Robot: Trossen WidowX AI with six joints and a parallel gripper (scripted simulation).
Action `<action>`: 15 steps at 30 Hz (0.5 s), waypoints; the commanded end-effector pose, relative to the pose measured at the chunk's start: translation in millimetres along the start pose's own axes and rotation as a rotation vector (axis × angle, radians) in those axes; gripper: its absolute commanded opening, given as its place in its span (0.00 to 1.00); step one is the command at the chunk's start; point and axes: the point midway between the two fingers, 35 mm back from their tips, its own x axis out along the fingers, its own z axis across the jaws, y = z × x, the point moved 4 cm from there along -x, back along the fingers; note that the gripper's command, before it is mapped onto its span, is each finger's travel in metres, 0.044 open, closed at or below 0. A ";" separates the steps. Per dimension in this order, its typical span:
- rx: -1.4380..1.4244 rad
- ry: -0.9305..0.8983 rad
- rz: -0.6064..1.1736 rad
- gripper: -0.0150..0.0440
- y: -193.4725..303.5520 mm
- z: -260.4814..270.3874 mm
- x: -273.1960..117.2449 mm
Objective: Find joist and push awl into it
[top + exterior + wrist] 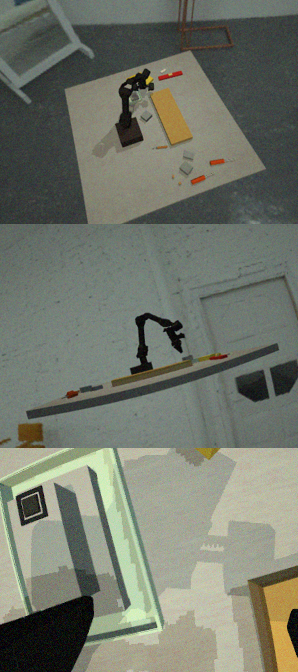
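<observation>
The stud finder (135,97) (188,357) (47,543), a grey block with a black square marker on top, lies inside the pale green tray (137,568). My gripper (143,88) (179,351) (193,614) is open and empty, above the table beside the tray; one finger overlaps the tray's near end in the wrist view. The orange-yellow floor panel (171,116) (153,373) (285,598) lies flat, to the right of the tray. The joist is hidden. The awl (161,147), with an orange handle and a thin tip, lies by the panel's near end.
A grey block (146,116) lies between the arm's base and panel; two more (188,154) (186,168) lie beyond its near end. Two red-handled tools (217,162) (198,179) lie near the front edge. A red level (175,74) and a yellow object (150,81) are at the back.
</observation>
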 end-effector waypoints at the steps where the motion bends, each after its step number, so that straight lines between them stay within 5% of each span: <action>1: 0.159 0.037 0.022 1.00 30.2 -50.3 -6.0; 15: 0.777 0.157 0.123 1.00 219.5 -189.9 -41.4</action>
